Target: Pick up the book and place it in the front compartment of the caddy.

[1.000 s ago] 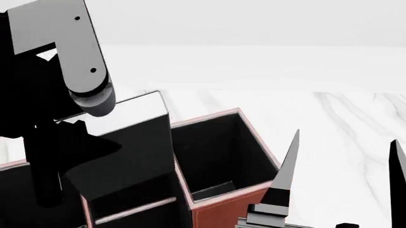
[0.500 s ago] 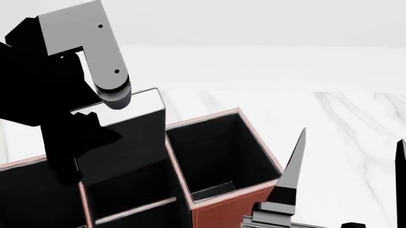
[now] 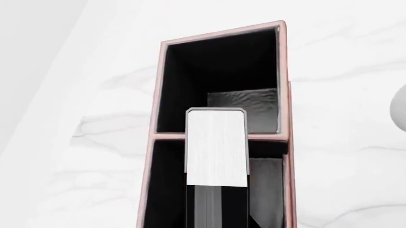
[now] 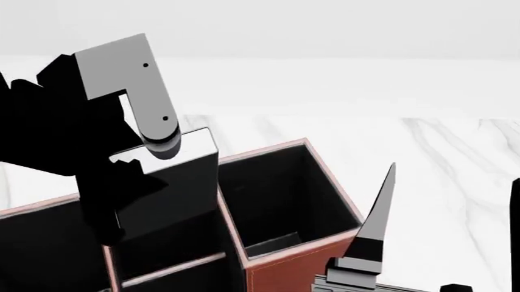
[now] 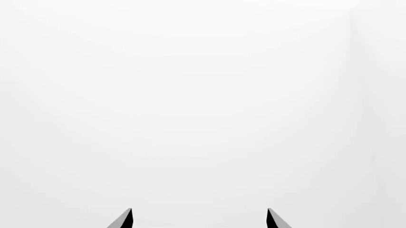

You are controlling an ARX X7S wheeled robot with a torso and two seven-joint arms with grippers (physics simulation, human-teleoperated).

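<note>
The black book (image 4: 175, 182) stands nearly upright in my left gripper (image 4: 126, 173), which is shut on it above the caddy (image 4: 329, 170). In the left wrist view the book's white page edge (image 3: 216, 147) faces up at the camera, over the divider between two black compartments. In the head view the book's lower end is hidden among the compartments left of the open right-hand one. My right gripper (image 4: 453, 182) is open and empty to the right of the caddy; its fingertips show in the right wrist view (image 5: 198, 219).
The caddy stands on a white marble table (image 4: 422, 140). A pale rounded thing (image 3: 400, 109) shows at the edge of the left wrist view. The right wrist view shows only plain white beyond the gripper's fingertips.
My left arm has moved to the right with the book, and the book has sunk a little toward the caddy. The right gripper has barely shifted.
</note>
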